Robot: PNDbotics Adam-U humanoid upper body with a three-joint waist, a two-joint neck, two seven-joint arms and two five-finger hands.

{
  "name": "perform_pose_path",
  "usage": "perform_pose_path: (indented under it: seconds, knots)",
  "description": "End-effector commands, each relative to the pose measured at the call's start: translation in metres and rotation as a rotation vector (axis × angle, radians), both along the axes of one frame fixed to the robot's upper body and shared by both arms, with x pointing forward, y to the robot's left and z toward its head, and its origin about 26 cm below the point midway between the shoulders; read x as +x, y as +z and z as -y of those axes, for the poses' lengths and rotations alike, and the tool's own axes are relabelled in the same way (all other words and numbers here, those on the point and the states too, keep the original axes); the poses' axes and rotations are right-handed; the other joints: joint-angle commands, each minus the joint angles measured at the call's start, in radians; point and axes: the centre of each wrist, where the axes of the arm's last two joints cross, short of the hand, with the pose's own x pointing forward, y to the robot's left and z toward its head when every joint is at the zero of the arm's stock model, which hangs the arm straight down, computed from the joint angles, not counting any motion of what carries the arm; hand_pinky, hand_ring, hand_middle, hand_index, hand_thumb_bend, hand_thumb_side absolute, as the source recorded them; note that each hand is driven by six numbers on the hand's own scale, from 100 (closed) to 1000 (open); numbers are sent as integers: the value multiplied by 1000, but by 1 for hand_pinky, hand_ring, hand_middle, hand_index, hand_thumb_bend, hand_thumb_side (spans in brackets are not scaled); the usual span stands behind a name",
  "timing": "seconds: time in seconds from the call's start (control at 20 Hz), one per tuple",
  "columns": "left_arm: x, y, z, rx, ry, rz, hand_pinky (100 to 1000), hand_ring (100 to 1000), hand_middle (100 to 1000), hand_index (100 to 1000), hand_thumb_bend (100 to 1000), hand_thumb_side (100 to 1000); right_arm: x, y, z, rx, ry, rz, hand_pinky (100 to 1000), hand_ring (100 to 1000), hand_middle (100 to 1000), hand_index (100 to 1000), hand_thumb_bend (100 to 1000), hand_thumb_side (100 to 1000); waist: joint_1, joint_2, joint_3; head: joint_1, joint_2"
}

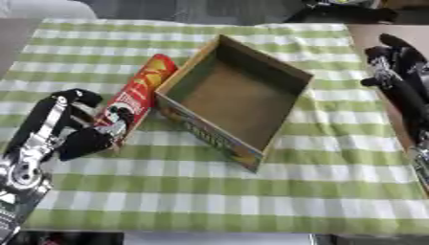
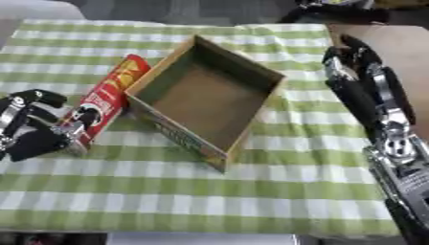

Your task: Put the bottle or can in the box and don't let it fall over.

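A tall red can lies on its side on the checked cloth, pressed along the left wall of an open cardboard box that holds nothing. My left hand sits at the can's near end. Its fingers arch above that end and its thumb reaches in from below and touches it, but they are not closed round the can. My right hand hovers at the right edge of the table, to the right of the box, with straight fingers pointing away from me and nothing in it.
A green and white checked cloth covers the table. Bare brown tabletop shows past the cloth's right edge. Dark objects stand beyond the far edge.
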Motion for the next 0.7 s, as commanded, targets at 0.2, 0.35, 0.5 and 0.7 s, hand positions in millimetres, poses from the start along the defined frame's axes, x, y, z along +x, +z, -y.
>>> perform_pose_path:
  seconds: [0.2, 0.35, 0.5, 0.7]
  knots:
    - [7, -1, -1, 60, 50, 41, 664, 666, 696, 758, 507, 387, -1, 10, 0, -14, 12, 29, 681, 919, 790, 939, 100, 669, 0, -25, -2, 5, -4]
    - [9, -4, 0, 80, 67, 57, 670, 670, 699, 757, 509, 386, -1, 10, 0, -14, 13, 28, 681, 919, 790, 939, 100, 670, 0, -23, -2, 7, -5]
    - [10, -5, 1, 85, 73, 60, 670, 668, 701, 757, 512, 382, -1, 10, 0, -14, 15, 29, 682, 919, 790, 938, 100, 670, -2, -21, -2, 11, -8]
    - [10, -3, 2, 90, 76, 84, 674, 671, 704, 759, 515, 378, -1, 10, 0, -14, 14, 28, 682, 919, 791, 939, 100, 671, -3, -18, -2, 15, -10]
